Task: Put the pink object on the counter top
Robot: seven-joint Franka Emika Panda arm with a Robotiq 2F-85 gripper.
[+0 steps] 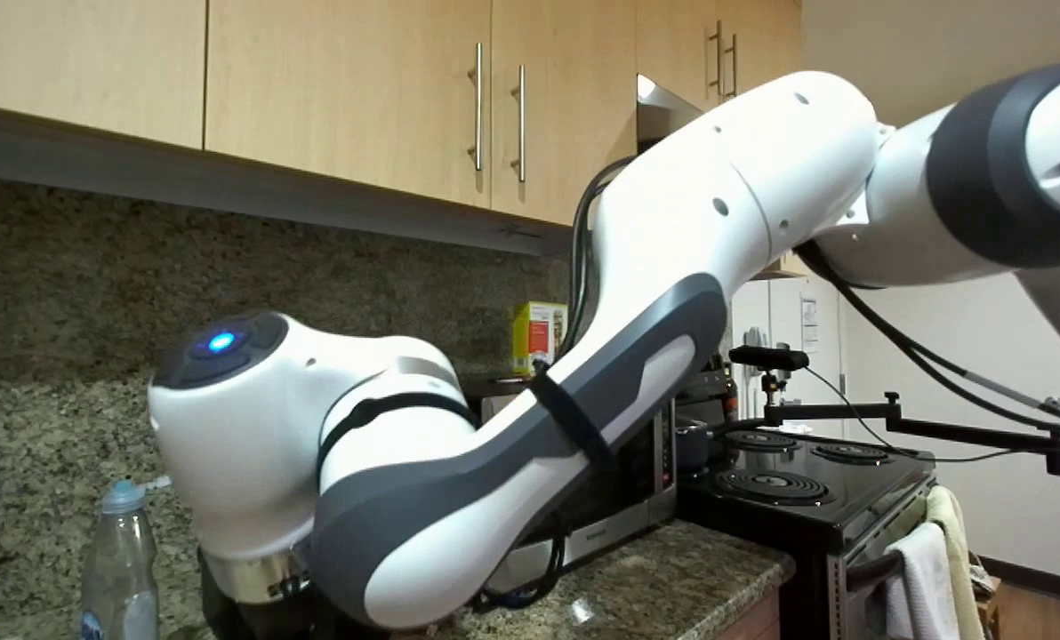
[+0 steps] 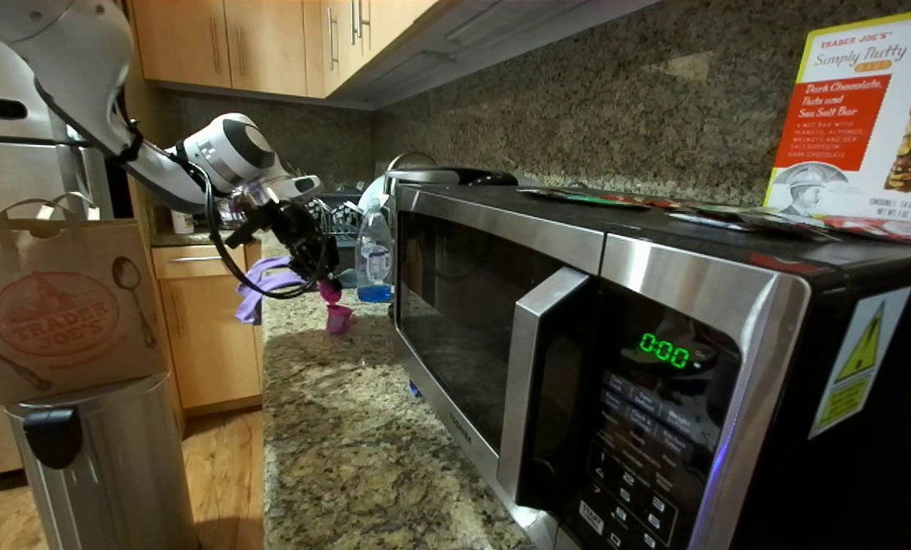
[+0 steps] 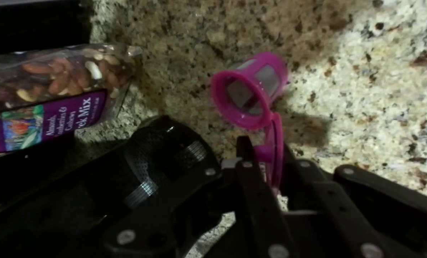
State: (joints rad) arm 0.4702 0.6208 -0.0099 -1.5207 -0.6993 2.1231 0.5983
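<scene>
The pink object [image 3: 267, 115] is magenta, the counter top [image 2: 348, 451] speckled.

A microwave [image 2: 455, 298] showing 0:00 stands toward the back edge of the desk [image 2: 333, 458]. On it are an upright bar box [image 2: 845, 114] and flat packets [image 2: 753, 221]. In an exterior view a stove [image 1: 868, 489] meets the desk's side edge; two towels [image 1: 921, 578] hang on its front and a pot [image 1: 692, 446] is near the microwave. A clear bottle [image 2: 375, 256], blue at the bottom, stands past the microwave, away from the stove. A purple cloth [image 2: 253, 294] hangs at the front edge. Apart from that edge, a paper bag [image 2: 66, 336] stands on a steel bin [image 2: 119, 451]. Cabinets [image 1: 352, 98] run above the back edge. The wrist view shows a purple-labelled nut bag [image 3: 70, 80].
</scene>
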